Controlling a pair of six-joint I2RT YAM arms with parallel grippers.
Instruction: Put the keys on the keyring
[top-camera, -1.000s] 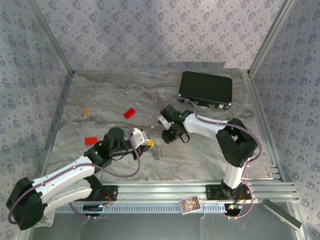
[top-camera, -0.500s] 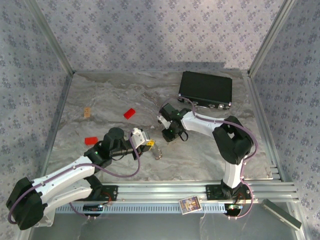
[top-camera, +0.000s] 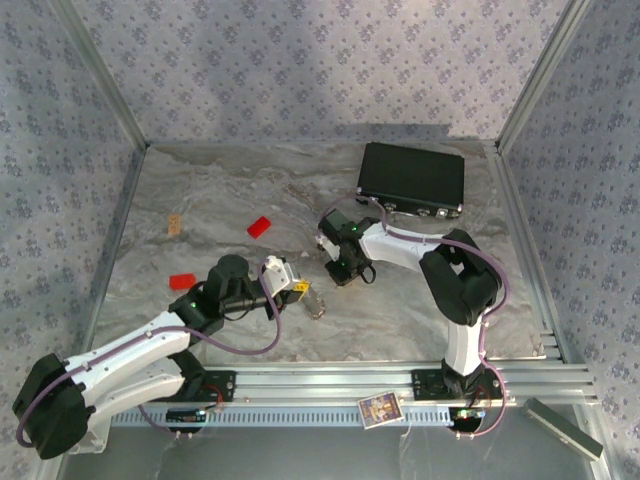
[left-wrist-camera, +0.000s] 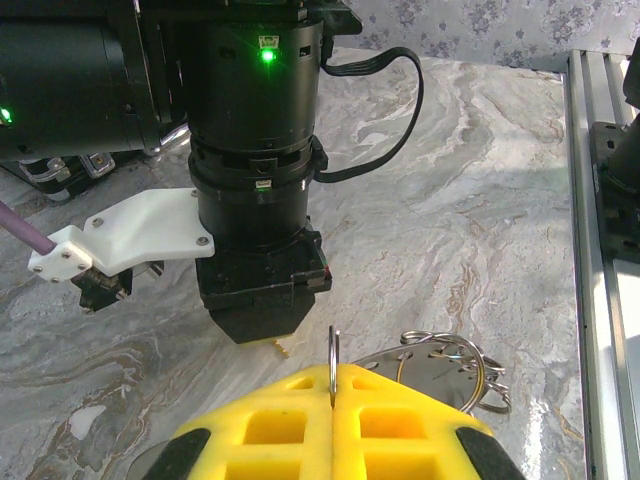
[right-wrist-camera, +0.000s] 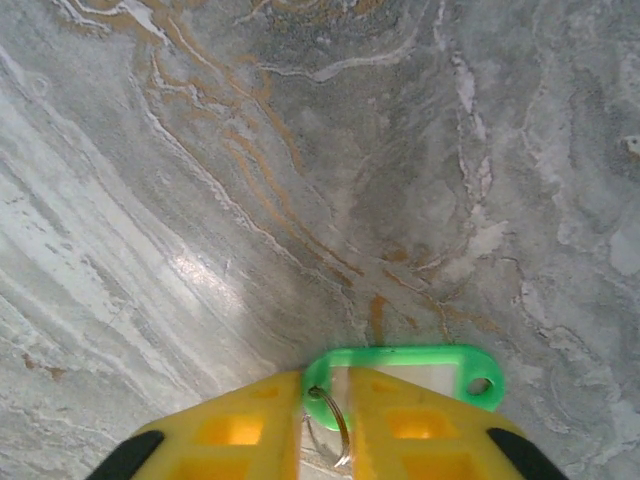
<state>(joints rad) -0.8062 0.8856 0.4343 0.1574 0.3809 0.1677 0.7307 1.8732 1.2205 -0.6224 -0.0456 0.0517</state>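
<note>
The keyring (left-wrist-camera: 333, 350), a thin silvery loop, stands edge-on between the yellow fingers of my left gripper (left-wrist-camera: 333, 385), which is shut on it. A shiny metal plate with more wire loops (left-wrist-camera: 455, 372) hangs off it to the right. My right gripper (left-wrist-camera: 262, 322) points down at the table just beyond the keyring. The green key (right-wrist-camera: 440, 360), a green plastic tag with a small wire ring (right-wrist-camera: 338, 425), lies flat on the marble. My right gripper (right-wrist-camera: 327, 390) straddles its ring end with a narrow gap; the right finger covers the tag's middle. From above, both grippers (top-camera: 303, 291) (top-camera: 338, 272) sit mid-table.
A black box (top-camera: 411, 180) lies at the back right. Two red blocks (top-camera: 259, 226) (top-camera: 182, 281) and a small tan piece (top-camera: 174, 224) lie to the left. An aluminium rail (top-camera: 350, 385) runs along the near edge; metal posts frame the sides.
My right gripper's jaws have narrowed around the green key's end, and its arm has drawn in slightly. The left arm has held still with the keyring.
</note>
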